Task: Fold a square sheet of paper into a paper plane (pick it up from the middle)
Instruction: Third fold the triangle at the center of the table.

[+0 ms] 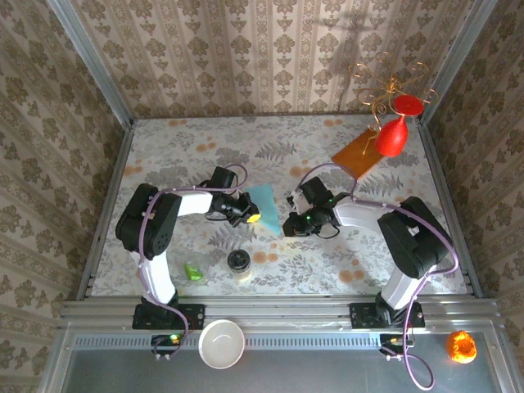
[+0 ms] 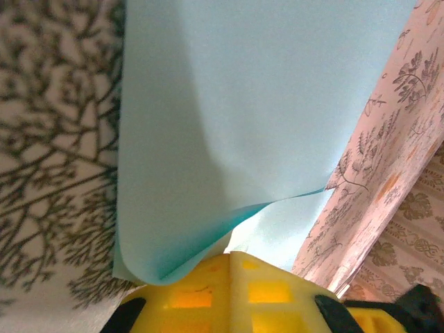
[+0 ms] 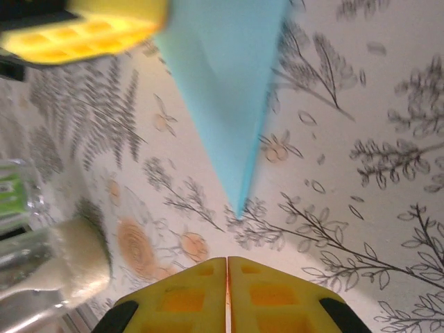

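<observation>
**Left gripper pinches folded blue sheet at mid-table, right gripper slightly open beside it**

The light blue square sheet of paper [image 1: 264,203] sits at the middle of the table [image 1: 246,143], between the 2 grippers. It is folded over: the left wrist view shows 2 layers meeting at a curved edge. The left gripper [image 1: 250,217] is clamped on that edge, and the paper runs in between its yellow fingers [image 2: 208,295]. In the right wrist view the sheet narrows to 1 point aimed at the right gripper [image 1: 291,223]. That gripper's yellow fingers are slightly open with nothing between them, and the tip of the sheet is near but apart from them.

A green patch on a clear container [image 3: 14,194] is too blurred to read.

The table has a pale cover printed with grey ferns and orange flowers. An orange-brown sheet [image 1: 354,155] lies at the far right, with a red ornament [image 1: 393,137] on gold wire beside it. Near the arm bases are a black-lidded jar [image 1: 239,264] and a small green item [image 1: 193,272]. A white bowl [image 1: 222,342] and an orange object [image 1: 461,345] sit on the metal ledge in front. Damask wallpaper walls [image 1: 246,57] enclose the table on 3 sides.
</observation>
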